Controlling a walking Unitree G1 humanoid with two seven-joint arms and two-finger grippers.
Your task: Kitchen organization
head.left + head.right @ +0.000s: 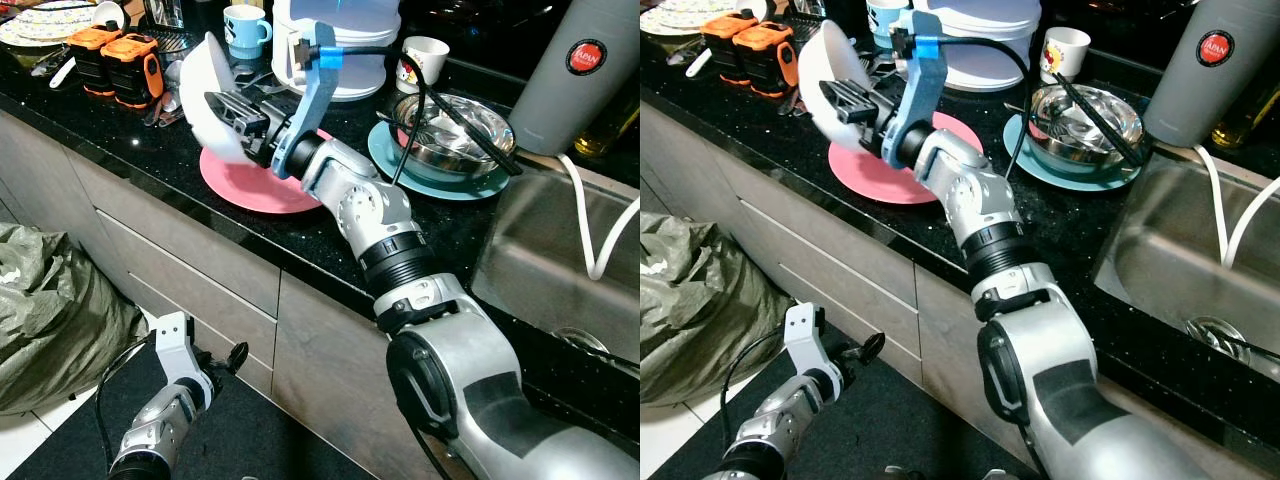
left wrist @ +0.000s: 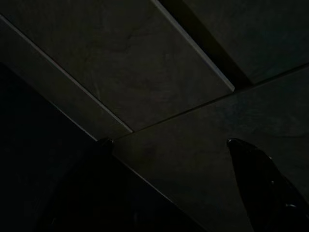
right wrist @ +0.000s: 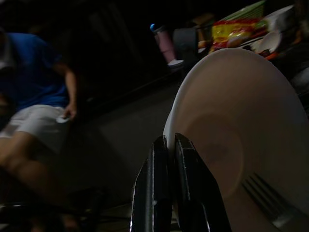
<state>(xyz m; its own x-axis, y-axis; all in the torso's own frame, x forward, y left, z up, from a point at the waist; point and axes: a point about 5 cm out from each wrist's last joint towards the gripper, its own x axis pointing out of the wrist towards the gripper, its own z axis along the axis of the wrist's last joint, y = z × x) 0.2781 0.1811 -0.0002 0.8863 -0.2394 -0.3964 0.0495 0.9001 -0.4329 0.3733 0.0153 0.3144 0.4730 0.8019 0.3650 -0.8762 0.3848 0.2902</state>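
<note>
Evidently right gripper (image 1: pixel 228 112) pinched white bowl (image 1: pixel 205 95) by rim, fingers closed, tilted above pink plate (image 1: pixel 262 186), presumably to tip the fork out. Left gripper (image 1: pixel 225 360) hung idle near drawers, fingers wide open.

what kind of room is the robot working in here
Most likely a home kitchen. A black stone counter is crowded with dishes, such as a pink plate and a steel bowl, with a steel sink set in beside them. The right pincer holds a white bowl by its rim.
</note>
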